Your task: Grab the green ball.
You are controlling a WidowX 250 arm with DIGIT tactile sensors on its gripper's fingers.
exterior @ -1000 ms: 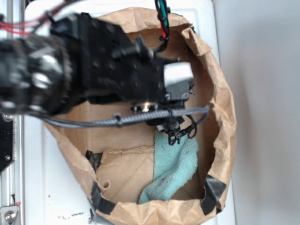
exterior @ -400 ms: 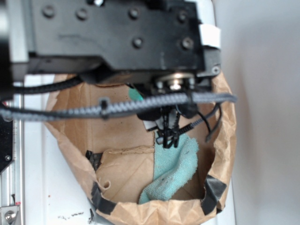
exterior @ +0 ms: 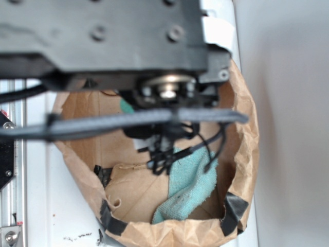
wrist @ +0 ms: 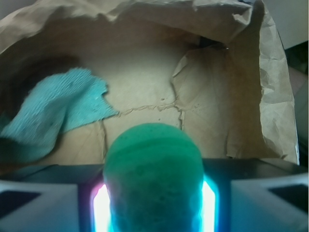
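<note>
In the wrist view, the ball point(wrist: 152, 176) is seen nearest of all, filling the lower middle of the frame and wedged between the two lit pads point(wrist: 100, 208) of the gripper point(wrist: 152, 212), which is clamped on it from both sides. Faint ribbed bands are seen across the ball's matte green surface. Beyond it, the creased brown floor of a paper bag point(wrist: 212, 121) is laid out, with a torn seam running across its middle. A teal cloth point(wrist: 58, 113) with frayed edges is draped at the left, lying partly on the floor and partly up against the shadowed left wall, well apart from the ball. The crumpled rim of the bag is seen at the top and right. In the exterior view, the upper half of the frame is taken up by the blurred black arm point(exterior: 103, 36), with a thick grey cable point(exterior: 128, 121) slung across below it. A small sliver of the ball point(exterior: 126, 107) is glimpsed just under the arm, above the bag floor. Lower down, the cloth point(exterior: 193, 180) is spread against the inner right of the bag point(exterior: 247, 154), whose rim is patched with black tape point(exterior: 234, 208) at the near corners. The bag is set on a white surface point(exterior: 61, 206).
</note>
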